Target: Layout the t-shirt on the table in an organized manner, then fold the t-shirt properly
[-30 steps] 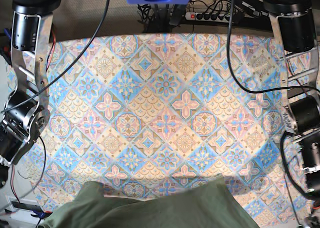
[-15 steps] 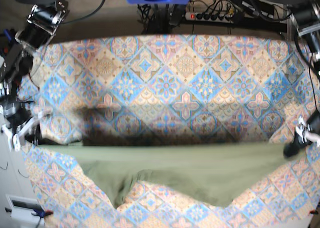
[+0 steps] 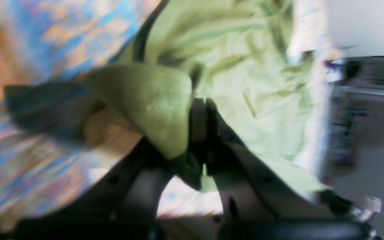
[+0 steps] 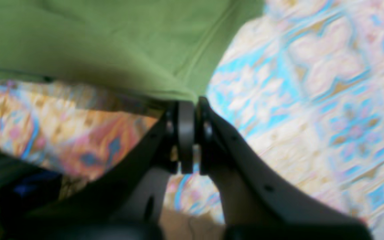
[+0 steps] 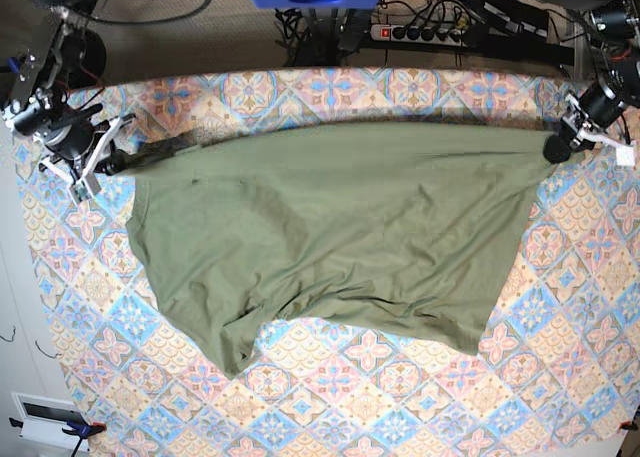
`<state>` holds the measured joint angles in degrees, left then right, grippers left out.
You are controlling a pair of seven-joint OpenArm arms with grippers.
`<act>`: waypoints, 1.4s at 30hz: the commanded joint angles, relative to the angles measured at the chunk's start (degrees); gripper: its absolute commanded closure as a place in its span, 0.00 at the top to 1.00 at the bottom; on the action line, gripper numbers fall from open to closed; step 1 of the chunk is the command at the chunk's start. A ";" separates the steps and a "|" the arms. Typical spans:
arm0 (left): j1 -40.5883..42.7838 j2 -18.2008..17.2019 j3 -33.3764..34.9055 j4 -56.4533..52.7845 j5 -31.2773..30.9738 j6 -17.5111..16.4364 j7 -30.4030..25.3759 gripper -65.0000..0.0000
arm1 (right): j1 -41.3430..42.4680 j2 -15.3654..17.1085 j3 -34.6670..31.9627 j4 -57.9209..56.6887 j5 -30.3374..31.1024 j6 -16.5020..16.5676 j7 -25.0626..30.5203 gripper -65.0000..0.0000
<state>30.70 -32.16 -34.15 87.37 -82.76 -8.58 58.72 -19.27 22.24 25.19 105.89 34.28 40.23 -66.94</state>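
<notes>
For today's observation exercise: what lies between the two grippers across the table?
In the base view, the t-shirt's stretched top edge spans from the right gripper to the left gripper, each shut on a corner, above the table.

The t-shirt [image 5: 330,237] is soft, matt olive-green cloth, creased with fine wrinkles across its near half; a stitched seam shows in the right wrist view. The table [image 5: 420,397] is covered in printed cloth, matt and smooth-looking, with blue, pink and beige tile medallions. The right gripper [image 4: 190,133] and left gripper [image 3: 202,133] look like dark matt plastic with small screw heads.
</notes>
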 commanded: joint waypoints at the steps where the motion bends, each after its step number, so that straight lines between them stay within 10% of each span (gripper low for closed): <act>1: 0.99 -0.94 -0.79 0.76 0.08 -0.17 -1.18 0.00 | -1.17 1.19 0.61 0.88 -0.13 -0.23 0.17 0.02; 11: 4.25 -0.58 -0.27 1.29 8.70 -0.17 5.94 0.01 | -10.05 1.45 0.61 0.97 -4.17 -0.23 0.17 0.05; 25: 3.63 -0.58 -7.21 11.31 7.90 -0.17 6.91 0.65 | -10.32 1.28 8.08 4.84 -7.69 -0.23 0.17 0.30; 34: -13.42 -0.58 -9.32 12.01 8.61 0.01 6.91 0.66 | -7.59 1.19 13.89 4.75 -7.69 -0.23 0.17 0.31; 42: -42.26 1.79 12.48 -8.47 22.94 0.27 5.94 0.65 | 3.22 -0.13 10.11 4.31 -7.69 -0.23 0.08 0.31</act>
<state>-10.41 -29.65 -21.39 77.49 -57.84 -7.66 65.43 -16.40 20.95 34.89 109.30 25.91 40.12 -68.29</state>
